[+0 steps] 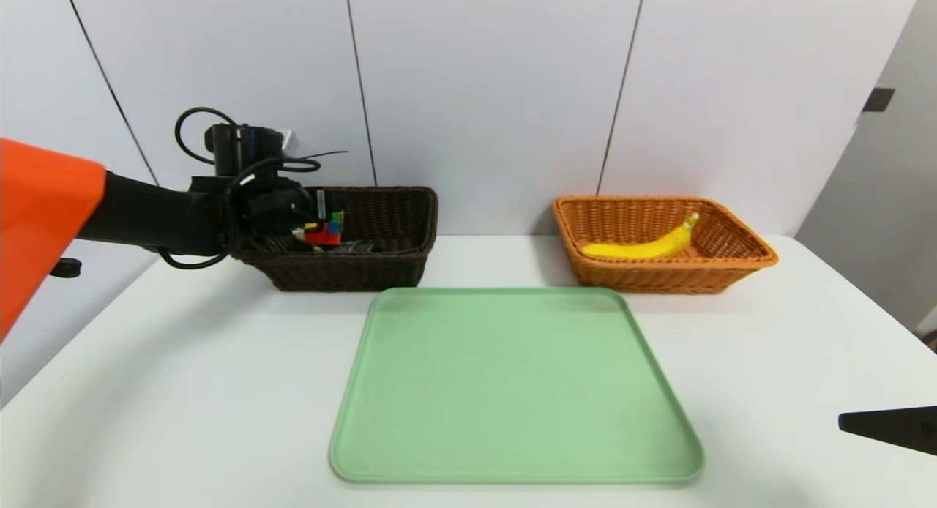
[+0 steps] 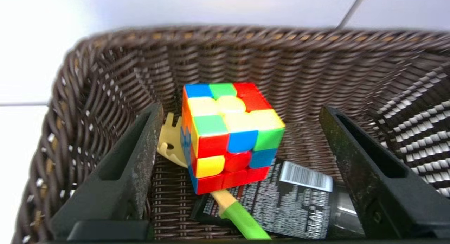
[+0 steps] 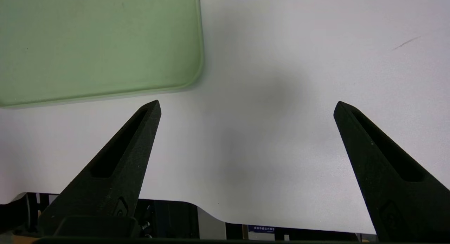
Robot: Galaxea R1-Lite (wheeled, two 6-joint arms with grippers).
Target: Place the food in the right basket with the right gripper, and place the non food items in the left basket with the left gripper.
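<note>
Cube (image 2: pixel 230 135): looked light, rigid, slick; I'd grip flat opposite faces.
Left gripper (image 2: pixel 242 138): jaws apart, straddling it in dark basket (image 2: pixel 246 61).
Right gripper (image 3: pixel 246 131): apart, over desk (image 3: pixel 299 78).

Woven wicker left basket (image 2: pixel 246 57), glossy plastic puzzle cube (image 2: pixel 230 131)

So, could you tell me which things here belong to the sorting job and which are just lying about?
Job:
- banana, in the orange basket
- cube, fork and tube, in the brown basket
- left gripper, open over the cube
- right gripper, open, parked

Lying about:
- green tray
- table
</note>
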